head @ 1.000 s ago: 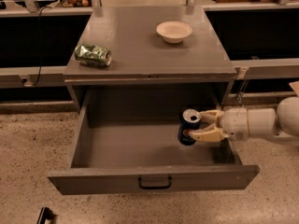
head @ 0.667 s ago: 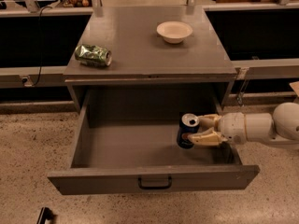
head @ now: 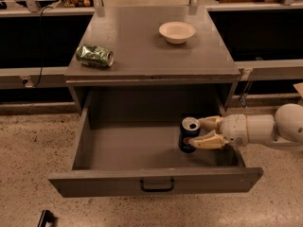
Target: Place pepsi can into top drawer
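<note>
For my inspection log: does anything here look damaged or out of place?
Yes: the green can lies dented on its side on the cabinet top, left. The gripper is releasing the pepsi can upright inside the top drawer.

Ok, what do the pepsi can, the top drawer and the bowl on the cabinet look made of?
The pepsi can, between the end effector's open fingers inside the top drawer, looks like thin metal, probably aluminium: bright silver lid, glossy blue print. The top drawer shows matte grey panels, painted metal or laminate; I can't tell which. The bowl is smooth cream, likely ceramic or plastic.
</note>
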Robot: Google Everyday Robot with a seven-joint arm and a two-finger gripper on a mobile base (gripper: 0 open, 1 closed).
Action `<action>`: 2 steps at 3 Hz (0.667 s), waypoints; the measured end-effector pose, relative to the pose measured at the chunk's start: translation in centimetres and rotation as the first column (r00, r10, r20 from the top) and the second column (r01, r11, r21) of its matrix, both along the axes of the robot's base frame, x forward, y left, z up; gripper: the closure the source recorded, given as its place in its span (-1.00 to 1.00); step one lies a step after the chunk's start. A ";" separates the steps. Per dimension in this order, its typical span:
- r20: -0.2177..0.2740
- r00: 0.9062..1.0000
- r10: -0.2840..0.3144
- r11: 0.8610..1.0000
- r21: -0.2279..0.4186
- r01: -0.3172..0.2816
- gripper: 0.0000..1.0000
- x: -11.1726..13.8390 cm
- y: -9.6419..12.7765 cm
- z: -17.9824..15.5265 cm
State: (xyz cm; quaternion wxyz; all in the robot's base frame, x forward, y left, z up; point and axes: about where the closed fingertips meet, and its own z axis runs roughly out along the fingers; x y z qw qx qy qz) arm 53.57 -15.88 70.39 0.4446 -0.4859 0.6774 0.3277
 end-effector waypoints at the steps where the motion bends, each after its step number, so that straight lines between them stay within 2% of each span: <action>1: -0.001 1.000 0.003 1.000 0.001 -0.003 -1.00 0.0 0.2 0.0; 2: -0.001 1.000 0.004 1.000 0.001 -0.004 -1.00 0.0 0.2 0.0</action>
